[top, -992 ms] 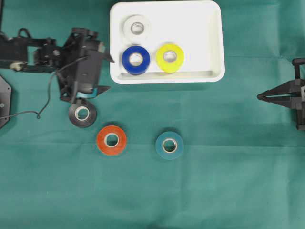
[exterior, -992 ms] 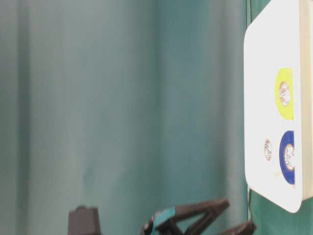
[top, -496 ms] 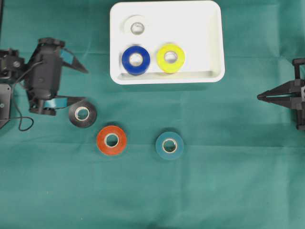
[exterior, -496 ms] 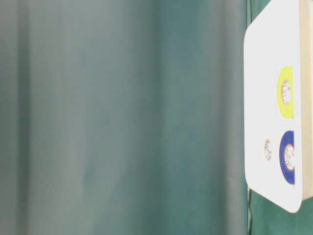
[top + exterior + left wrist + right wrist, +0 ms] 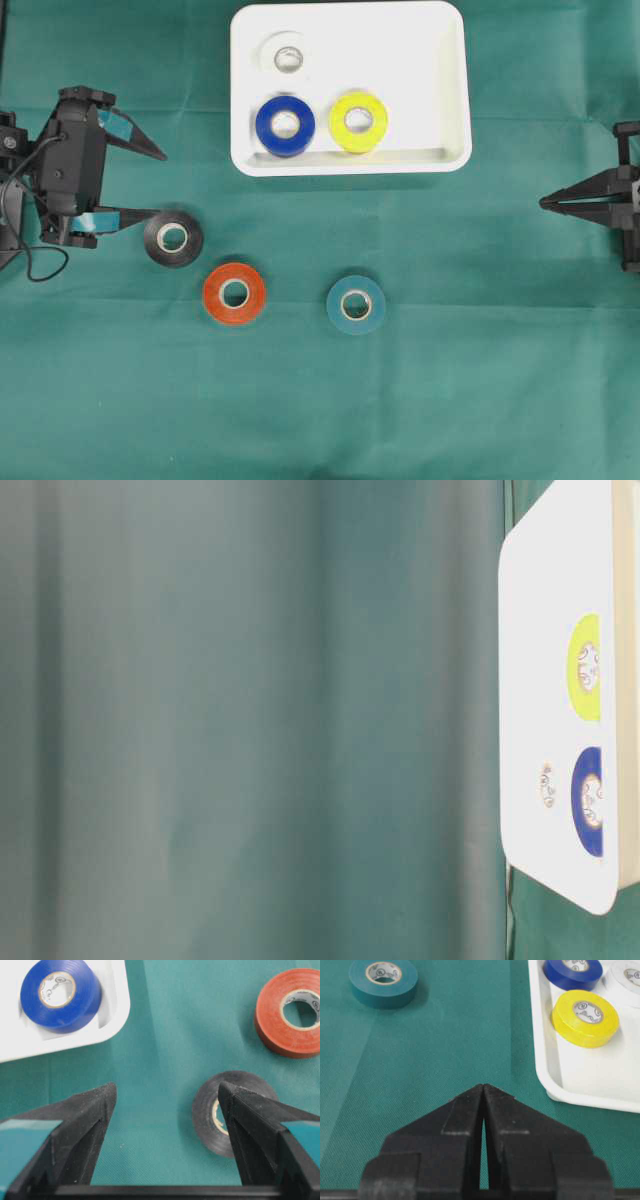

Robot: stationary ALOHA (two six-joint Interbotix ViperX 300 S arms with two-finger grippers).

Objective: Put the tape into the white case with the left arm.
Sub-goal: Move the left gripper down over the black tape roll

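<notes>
The black tape (image 5: 173, 238) was laid flat, hole upward, below and left of the white case (image 5: 450, 90). The left gripper (image 5: 160, 184) was spread wide and empty, tips pointed toward the case side.

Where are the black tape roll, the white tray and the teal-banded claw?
black tape roll (image 5: 173, 239): overhead view, its top face.
white tray (image 5: 440, 90): overhead view, bare floor.
teal-banded claw (image 5: 158, 184): overhead view, between its fingertips.

green cloth (image 5: 480, 380) over table, evenly lit
</notes>
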